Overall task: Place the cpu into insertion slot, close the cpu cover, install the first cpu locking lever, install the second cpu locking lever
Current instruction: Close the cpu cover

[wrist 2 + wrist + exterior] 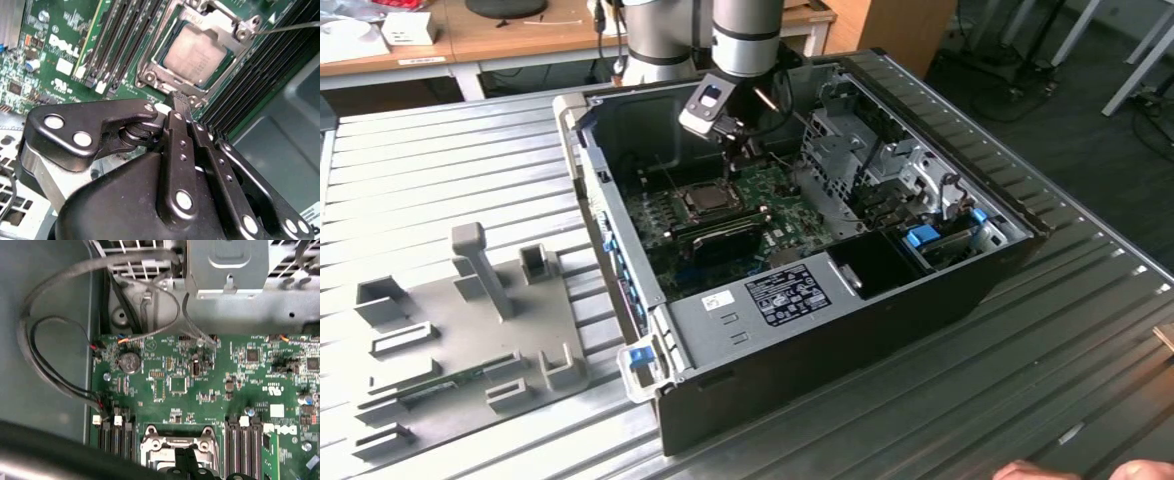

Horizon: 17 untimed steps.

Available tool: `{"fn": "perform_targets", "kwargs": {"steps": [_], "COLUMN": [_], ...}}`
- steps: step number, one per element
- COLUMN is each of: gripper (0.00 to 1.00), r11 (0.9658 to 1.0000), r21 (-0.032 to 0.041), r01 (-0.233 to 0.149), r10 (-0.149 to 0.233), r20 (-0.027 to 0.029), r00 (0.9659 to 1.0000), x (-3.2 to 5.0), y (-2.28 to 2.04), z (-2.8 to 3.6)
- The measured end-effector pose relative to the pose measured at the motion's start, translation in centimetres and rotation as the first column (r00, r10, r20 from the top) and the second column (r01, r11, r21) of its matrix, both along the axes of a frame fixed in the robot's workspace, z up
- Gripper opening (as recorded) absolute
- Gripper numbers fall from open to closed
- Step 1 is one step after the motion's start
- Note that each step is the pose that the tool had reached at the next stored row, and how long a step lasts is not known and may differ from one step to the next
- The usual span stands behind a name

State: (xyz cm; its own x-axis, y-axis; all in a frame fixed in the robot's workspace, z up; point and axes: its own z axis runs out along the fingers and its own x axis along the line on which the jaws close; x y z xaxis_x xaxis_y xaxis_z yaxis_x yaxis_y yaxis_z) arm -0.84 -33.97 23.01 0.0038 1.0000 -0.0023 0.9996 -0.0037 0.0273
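The pincer [180, 100] is pinched shut on nothing, tips by the slot [150, 77] rim. The cpu [197, 55] lies inside, under the cover [220, 22]. In the exterior view, memory slots [716, 236] sit at six o'clock from it and a metal cage [838, 150] at two o'clock.

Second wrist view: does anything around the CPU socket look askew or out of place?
The small flat grey-topped cpu sits square under the thin silver metal cpu cover, which lies flat. One oddity: a thin metal lever rod juts away from the cover's corner, seemingly not latched down.
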Motion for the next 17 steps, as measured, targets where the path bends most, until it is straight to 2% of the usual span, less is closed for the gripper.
{"fn": "perform_targets", "kwargs": {"steps": [10, 13, 17], "gripper": [0.11, 0.11, 0.11], "r11": [1.0000, 0.9987, 0.9926], "r21": [0.0001, 0.0002, 0.0001], "r01": [-0.006, -0.050, -0.122], "r10": [0.006, 0.050, 0.122], "r20": [-0.0055, -0.0055, -0.0055], "r00": [1.0000, 0.9987, 0.9926], "x": [0.00, -0.04, -0.06], "y": [0.00, 0.00, 0.00], "z": [-0.01, -0.06, -0.15]}}
